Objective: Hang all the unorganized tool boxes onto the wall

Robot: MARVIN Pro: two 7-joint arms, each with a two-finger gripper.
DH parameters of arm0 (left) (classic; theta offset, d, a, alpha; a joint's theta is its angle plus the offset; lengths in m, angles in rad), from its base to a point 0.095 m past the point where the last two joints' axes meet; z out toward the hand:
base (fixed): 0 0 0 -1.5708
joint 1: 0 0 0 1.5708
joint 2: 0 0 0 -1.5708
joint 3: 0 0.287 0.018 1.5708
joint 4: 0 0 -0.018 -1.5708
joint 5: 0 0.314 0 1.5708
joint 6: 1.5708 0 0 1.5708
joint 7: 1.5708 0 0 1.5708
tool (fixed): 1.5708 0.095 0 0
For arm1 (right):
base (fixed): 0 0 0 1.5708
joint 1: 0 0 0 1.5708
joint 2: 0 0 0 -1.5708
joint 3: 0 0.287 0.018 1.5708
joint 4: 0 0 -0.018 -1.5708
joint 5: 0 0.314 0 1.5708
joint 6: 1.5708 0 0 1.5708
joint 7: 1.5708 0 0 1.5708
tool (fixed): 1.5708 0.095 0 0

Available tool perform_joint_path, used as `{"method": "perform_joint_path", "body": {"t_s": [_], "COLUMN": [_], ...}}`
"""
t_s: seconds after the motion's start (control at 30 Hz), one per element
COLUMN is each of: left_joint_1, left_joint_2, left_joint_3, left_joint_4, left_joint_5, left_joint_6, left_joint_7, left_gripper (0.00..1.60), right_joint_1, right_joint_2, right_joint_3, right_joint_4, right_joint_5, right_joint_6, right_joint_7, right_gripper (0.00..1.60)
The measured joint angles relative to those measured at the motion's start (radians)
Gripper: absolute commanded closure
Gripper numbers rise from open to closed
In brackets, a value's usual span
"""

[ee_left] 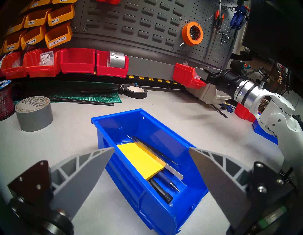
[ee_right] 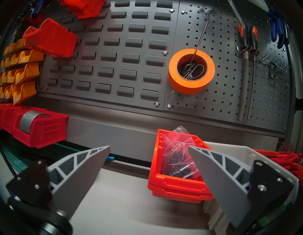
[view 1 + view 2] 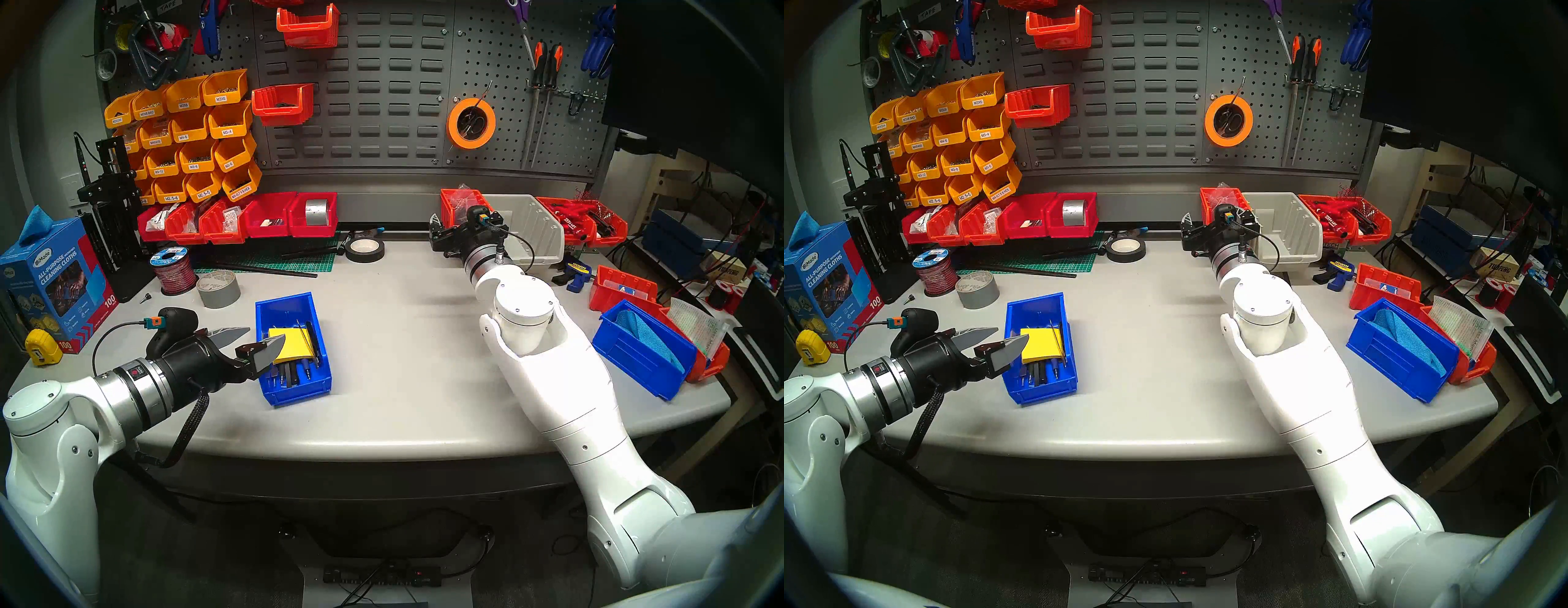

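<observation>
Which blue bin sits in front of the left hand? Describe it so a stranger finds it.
On the grey table, left of centre, beside the open left hand, lies a blue bin. Unlike the blue bin with a cloth at the right, it holds a yellow notepad and pens.

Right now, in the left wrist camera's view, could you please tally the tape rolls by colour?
Grey: 2, the loose grey roll and the grey roll in the red bin
Black: 1, the black roll
Orange: 1, the orange roll
Total: 4
</observation>
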Motion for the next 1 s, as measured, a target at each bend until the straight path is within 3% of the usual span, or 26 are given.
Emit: {"method": "perform_joint_path", "body": {"t_s": [0.4,1.0], "left_joint_1": [-0.016,-0.002], "left_joint_2": [-0.006,-0.027], "left_joint_3": [0.045,0.124], "left_joint_4": [0.000,0.000], "left_joint_5": [0.007,0.084], "left_joint_6": [0.017,0.013], "left_joint_7": [0.051,0.137], "left_gripper": [0.00,0.00], "right_joint_1": [0.000,0.000], "right_joint_2": [0.000,0.000], "right_joint_3": [0.000,0.000], "right_joint_4": [0.000,0.000], "right_joint_5": [0.000,0.000], "right_joint_6": [0.000,0.000], "right_joint_7": [0.000,0.001], "right_gripper": [0.00,0.00]}}
